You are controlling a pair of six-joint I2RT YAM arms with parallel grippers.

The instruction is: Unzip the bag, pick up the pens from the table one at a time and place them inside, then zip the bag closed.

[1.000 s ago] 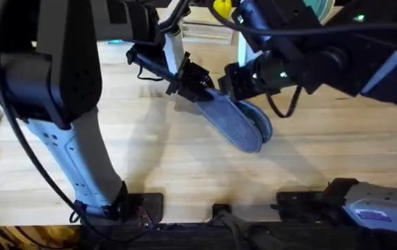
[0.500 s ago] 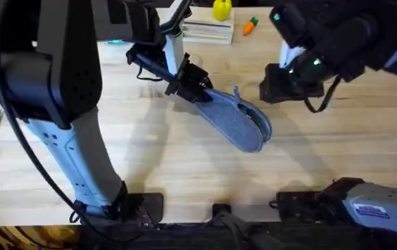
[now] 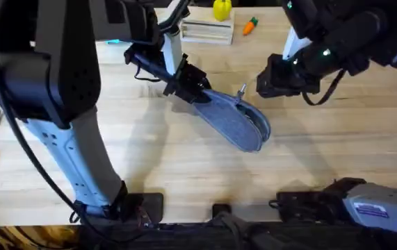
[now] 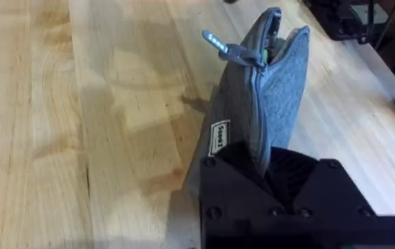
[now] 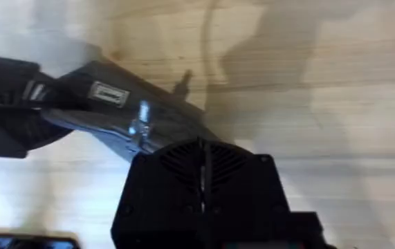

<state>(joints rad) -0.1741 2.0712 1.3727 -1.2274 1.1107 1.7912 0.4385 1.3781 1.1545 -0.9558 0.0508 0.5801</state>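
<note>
At my left claw [image 3: 190,85], jaws clamp the bag [image 3: 236,123] end; right claw [image 3: 276,78] beside it, jaws pressed together.

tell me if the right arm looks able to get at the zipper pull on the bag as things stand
Probably yes. The zipper pull sticks up from the bag near its open end, with bare table between it and the right gripper close beside. The left gripper clamps the far end, out of the way.
</note>
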